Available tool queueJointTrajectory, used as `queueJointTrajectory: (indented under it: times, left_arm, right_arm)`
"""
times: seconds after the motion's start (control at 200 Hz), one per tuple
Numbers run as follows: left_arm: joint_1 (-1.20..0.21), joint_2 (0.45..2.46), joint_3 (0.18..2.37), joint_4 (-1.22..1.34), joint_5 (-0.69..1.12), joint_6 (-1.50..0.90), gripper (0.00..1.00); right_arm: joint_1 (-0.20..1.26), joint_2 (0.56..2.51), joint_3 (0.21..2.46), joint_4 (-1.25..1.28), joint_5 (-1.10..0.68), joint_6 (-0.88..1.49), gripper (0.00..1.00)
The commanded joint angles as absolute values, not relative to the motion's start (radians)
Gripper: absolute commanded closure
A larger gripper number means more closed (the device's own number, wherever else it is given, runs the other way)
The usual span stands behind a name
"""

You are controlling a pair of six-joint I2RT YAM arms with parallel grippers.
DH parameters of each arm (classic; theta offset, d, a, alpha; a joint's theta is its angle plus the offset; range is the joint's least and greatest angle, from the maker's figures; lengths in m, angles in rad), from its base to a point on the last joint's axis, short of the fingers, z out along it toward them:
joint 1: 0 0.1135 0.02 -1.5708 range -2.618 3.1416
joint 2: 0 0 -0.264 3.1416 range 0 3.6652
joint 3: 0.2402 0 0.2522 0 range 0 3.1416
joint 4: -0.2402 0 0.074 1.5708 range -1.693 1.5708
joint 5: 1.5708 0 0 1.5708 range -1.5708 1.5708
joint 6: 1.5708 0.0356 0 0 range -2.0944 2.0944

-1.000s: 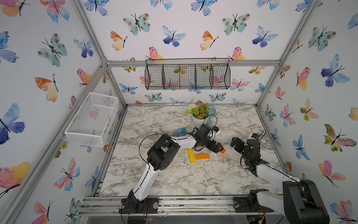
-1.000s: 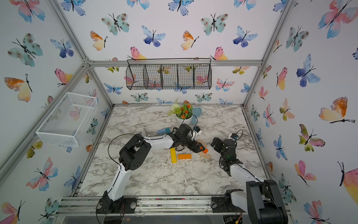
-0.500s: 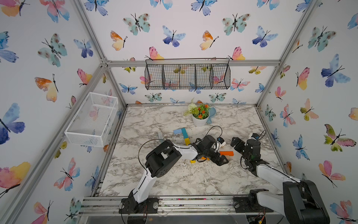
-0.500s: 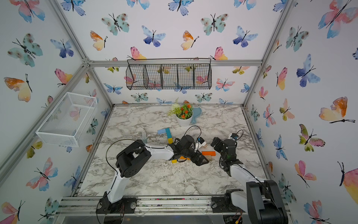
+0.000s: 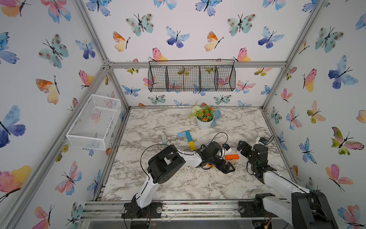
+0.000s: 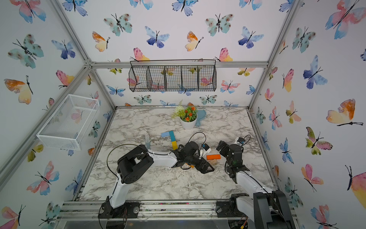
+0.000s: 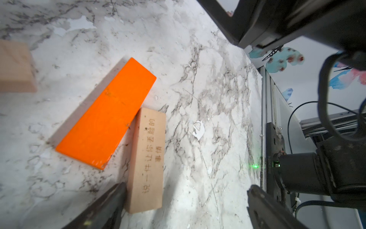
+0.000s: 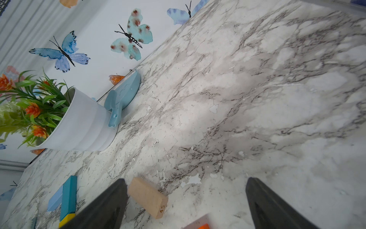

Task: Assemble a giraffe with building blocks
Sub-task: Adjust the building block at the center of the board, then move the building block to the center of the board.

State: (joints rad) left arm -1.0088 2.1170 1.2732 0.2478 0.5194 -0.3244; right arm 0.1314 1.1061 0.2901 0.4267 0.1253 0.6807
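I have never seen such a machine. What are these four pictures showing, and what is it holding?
Two robot arms stand at the edge of a marble table, each ending in a two-fingered claw. The two wide pictures come from two cameras overhead; the two close ones from cameras on the wrists. On the table lie a light-blue block, a teal block and a yellow block laid together, an orange block beside a plain wooden block, and a flower pot. The left claw and the right claw are open, holding nothing.

pot [image 5: 205,125]: rear centre | scoop [image 5: 216,118]: right of pot | blocks [image 5: 188,135]: before pot
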Motion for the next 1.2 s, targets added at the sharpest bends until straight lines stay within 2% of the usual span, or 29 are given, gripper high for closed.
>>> queueJointTrajectory:
  times: [0.0, 0.315, 0.566, 1.196]
  left_arm:
    - [-0.987, 2.078, 1.375, 0.055, 0.409, -0.16, 0.04]
    - [-0.939, 2.172, 1.567, -0.101, 0.241, 0.157, 0.24]
    - [-0.943, 2.239, 1.633, -0.167, 0.271, 0.302, 0.39]
    - [-0.996, 2.295, 1.635, -0.177, 0.212, 0.331, 0.42]
  right_arm:
    - [0.13, 1.092, 0.281, 0.421, 0.153, 0.685, 0.02]
    - [0.13, 1.095, 0.281, 0.42, 0.153, 0.684, 0.02]
    - [0.13, 1.089, 0.282, 0.422, 0.155, 0.683, 0.02]
    - [0.13, 1.09, 0.281, 0.423, 0.153, 0.681, 0.02]
